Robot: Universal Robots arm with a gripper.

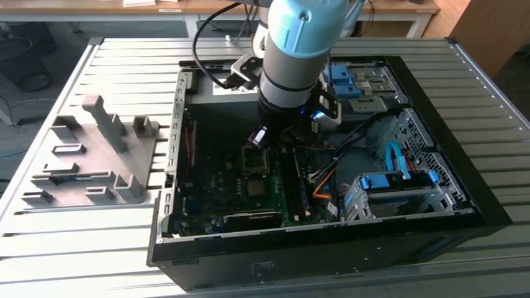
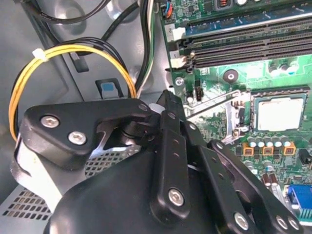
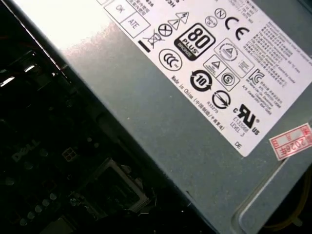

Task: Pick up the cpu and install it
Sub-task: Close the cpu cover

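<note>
The arm reaches down into an open computer case lying on the slatted metal counter. The pincer hangs just above the green motherboard. In the second wrist view its black linkage crowds the foreground, and the pincer is clenched on nothing.

The cpu sits flat in its square socket on the motherboard. It is near the pincer but apart from it, silver-tan face up, with the socket's metal frame between the two. Empty memory slots run just beyond the socket, and yellow and black cables loop on the pincer's other side.

The first wrist view shows a grey metal box with a white label close by. A grey fixture tray rests on the counter, well apart from the pincer, toward the exterior view's left.
</note>
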